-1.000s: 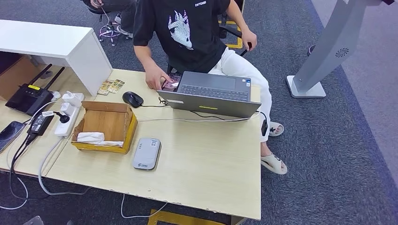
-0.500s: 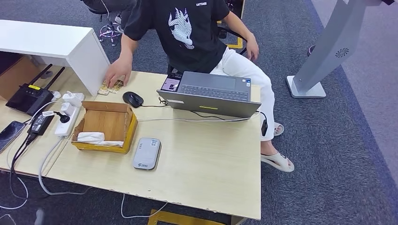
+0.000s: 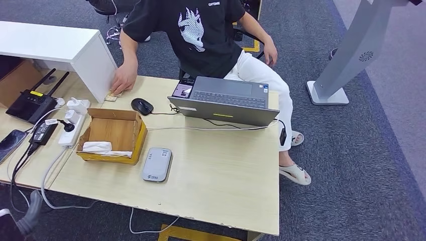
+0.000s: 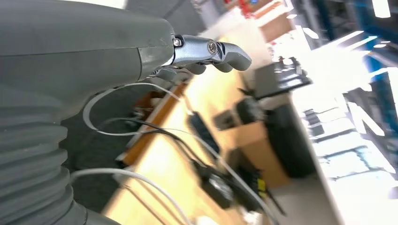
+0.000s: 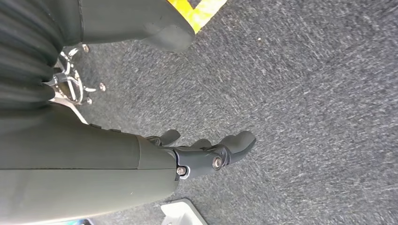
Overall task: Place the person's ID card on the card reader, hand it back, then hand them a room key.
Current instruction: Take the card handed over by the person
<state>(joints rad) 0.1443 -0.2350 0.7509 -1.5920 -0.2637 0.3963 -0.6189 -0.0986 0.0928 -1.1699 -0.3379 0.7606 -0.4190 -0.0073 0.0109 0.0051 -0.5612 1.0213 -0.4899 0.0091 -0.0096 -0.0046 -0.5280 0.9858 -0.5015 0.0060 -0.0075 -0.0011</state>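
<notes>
A person in a black printed T-shirt (image 3: 201, 35) is sitting at the far edge of the surface (image 3: 221, 175) and is reaching one hand (image 3: 122, 80) down onto the small cards (image 3: 111, 95) lying at the far left corner, beside the white cabinet (image 3: 60, 47). Which of these cards is the ID card or the room key is too small to tell.

The grey card reader (image 3: 156, 164) is lying flat near the front edge of the surface, just beside the open cardboard box (image 3: 113, 135), with nothing lying on it. A white wad of paper (image 3: 97, 147) is resting inside the box at its near wall. A black mouse (image 3: 142, 106) is sitting behind the box, and an open grey laptop (image 3: 226, 100) is standing at the far edge (a small pink-and-white item, unclear, is lying by its left corner). On the lower surface to the left, a black router (image 3: 31, 103), a white power strip (image 3: 73, 123) and a phone (image 3: 10, 143) are lying among cables.

The left hand (image 4: 206, 54) is raised near the front left corner of the surface, fingers slightly curled and apart, gripping nothing. The right hand (image 5: 206, 152) is hanging over the grey carpet (image 5: 305, 93), its fingers loosely bent and separated, empty as well.
</notes>
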